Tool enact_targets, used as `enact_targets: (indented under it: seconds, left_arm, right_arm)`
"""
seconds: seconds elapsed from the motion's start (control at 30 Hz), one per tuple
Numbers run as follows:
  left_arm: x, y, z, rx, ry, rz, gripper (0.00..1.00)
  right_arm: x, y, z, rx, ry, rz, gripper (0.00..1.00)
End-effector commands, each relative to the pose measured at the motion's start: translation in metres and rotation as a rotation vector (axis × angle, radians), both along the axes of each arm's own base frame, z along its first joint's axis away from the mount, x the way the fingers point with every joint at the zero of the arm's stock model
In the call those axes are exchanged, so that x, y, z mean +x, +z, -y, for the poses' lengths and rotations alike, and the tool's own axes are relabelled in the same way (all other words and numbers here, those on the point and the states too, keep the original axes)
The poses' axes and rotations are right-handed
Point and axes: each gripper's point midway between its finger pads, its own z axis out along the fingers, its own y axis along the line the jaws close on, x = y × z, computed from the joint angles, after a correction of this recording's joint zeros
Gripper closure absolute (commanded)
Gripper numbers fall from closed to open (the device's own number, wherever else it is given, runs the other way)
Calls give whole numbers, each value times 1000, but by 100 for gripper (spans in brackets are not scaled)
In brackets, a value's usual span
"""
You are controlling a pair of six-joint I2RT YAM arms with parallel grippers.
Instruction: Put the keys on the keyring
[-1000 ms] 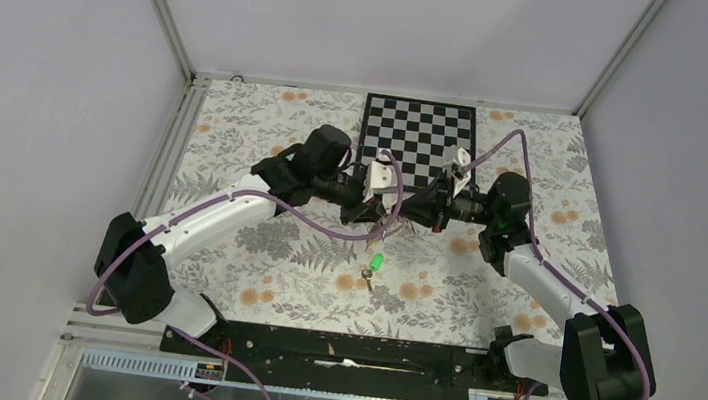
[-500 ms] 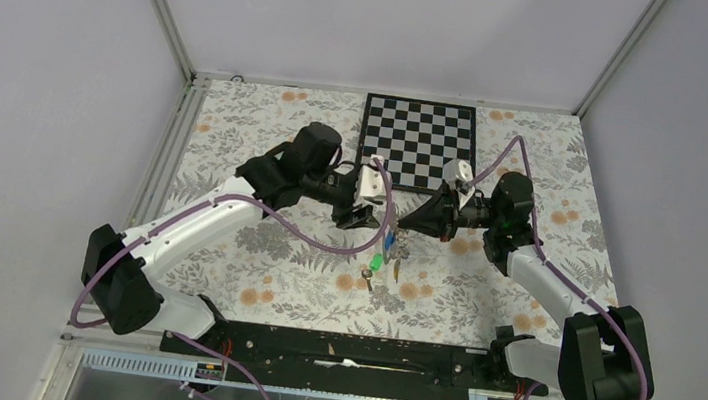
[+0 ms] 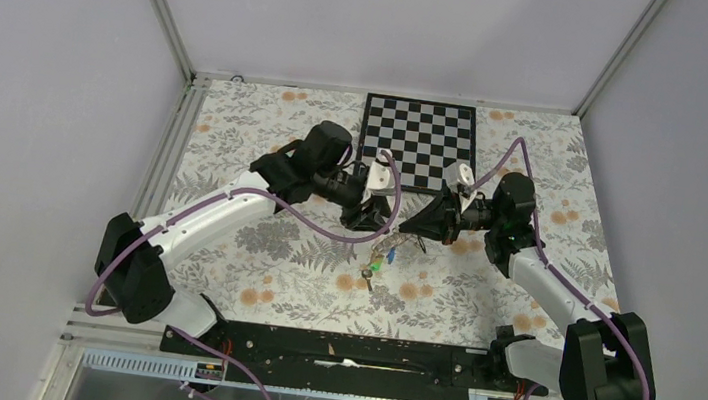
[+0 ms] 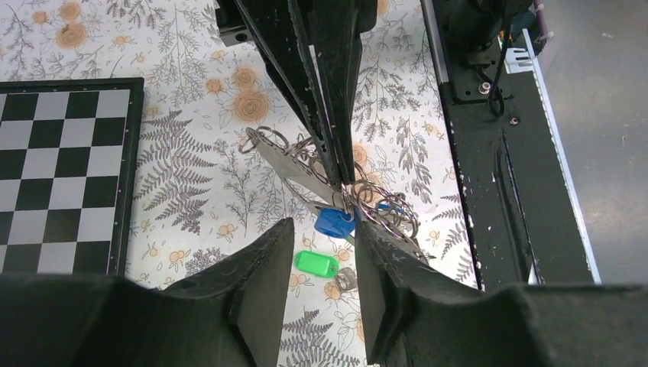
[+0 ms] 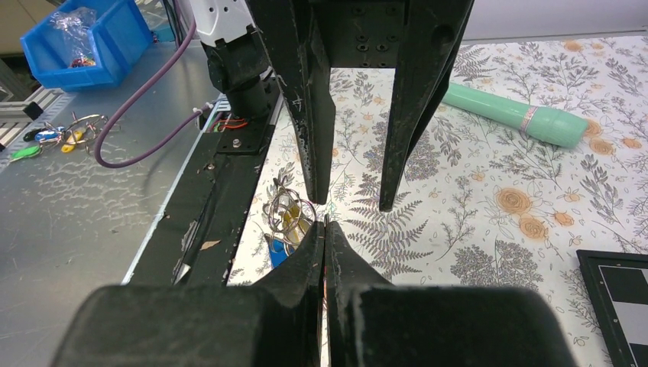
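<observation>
Mid-job, from where I stand. The right end effector (image 5: 325,229) is pinched tight on the keyring (image 4: 380,208), holding it up over the middle of the worktop (image 3: 235,146), just in front of the chessboard (image 3: 417,142). The keyring reads as a tangle of thin silvery wire loops w/ a flat grey tag (image 4: 281,159) sticking out to one side. Hanging off the loops are a blue key (image 4: 335,222) and a second bit of blue further round. From the right wrist view there's also something yellow tucked behind a loop, prob. the gold key (image 5: 294,222). So those look threaded already.

The green key (image 4: 315,264) isn't. It lies flat on the worktop right under the bunch, w/ a small round metal bit (image 4: 345,279) just beside it; can't tell what that is.

The left end effector (image 5: 353,202) faces the right one nearly tip to tip, jaws partway apart, nothing btw. them.

Next move, I'd guess: left moves in to the keyring at the right one's tips and closes there. The loops look springy & will prob. swing if nudged.
</observation>
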Motion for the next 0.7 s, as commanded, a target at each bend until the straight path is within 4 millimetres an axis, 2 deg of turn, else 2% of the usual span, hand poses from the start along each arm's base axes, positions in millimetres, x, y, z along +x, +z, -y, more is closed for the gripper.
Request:
enact_targets:
  seconds: [0.0, 0.27, 0.67]
  left_arm:
    - [5, 20, 11, -77, 0, -8, 59]
    - [1, 11, 20, -73, -5, -57, 61]
    - [-1, 5, 26, -68, 4, -94, 69]
  right_arm:
    - [-1, 16, 1, 23, 10, 87, 100]
    - [3, 14, 0, 22, -8, 84, 100]
    - [5, 11, 0, 21, -26, 78, 100]
